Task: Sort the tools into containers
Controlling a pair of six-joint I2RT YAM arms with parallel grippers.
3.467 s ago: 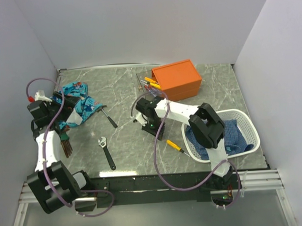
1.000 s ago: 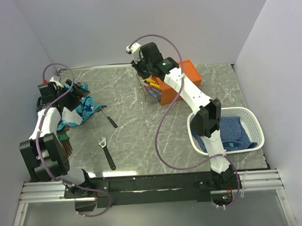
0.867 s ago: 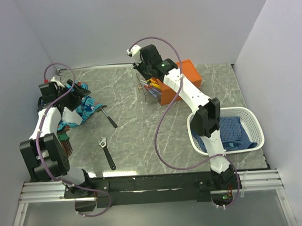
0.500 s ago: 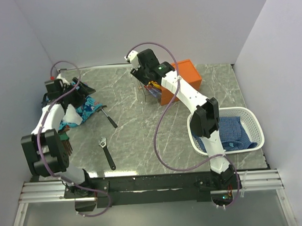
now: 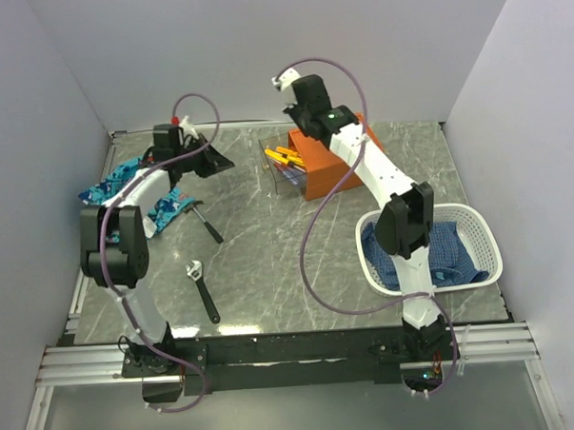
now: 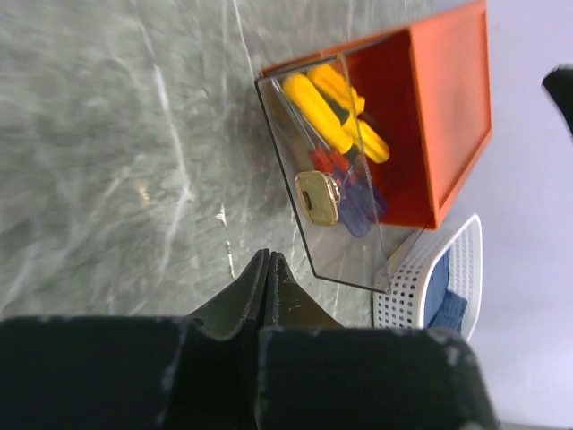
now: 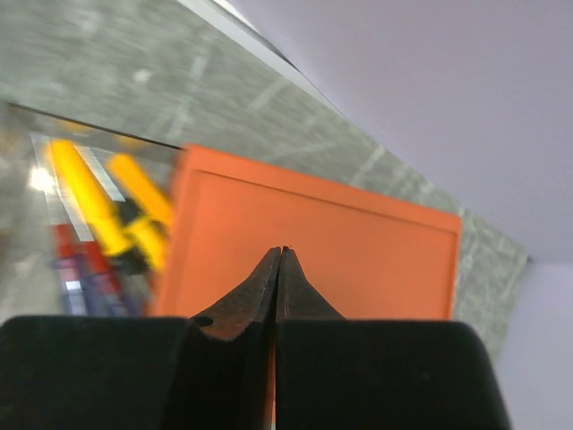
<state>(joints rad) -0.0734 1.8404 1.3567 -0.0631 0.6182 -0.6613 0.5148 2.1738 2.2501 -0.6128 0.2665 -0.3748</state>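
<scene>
Tools loose on the desk and in a drawer by an orange box

Two tools lie loose on the grey marbled desk: one small hammer with a black handle and one silver wrench, also black-handled. Both sit on the arm-base side of the left claw, the hammer near it and the wrench farther off. The left claw's fingers are pressed together and hold nothing. Ahead of it, across bare desk, one clear drawer stands out of the one orange box. Inside show three yellow screwdriver handles, with red and blue handles beneath them. The right claw, tips likewise together and empty, hangs over the orange box's top. One white basket holding blue cloth stands well apart from it, toward the arm bases.
</scene>
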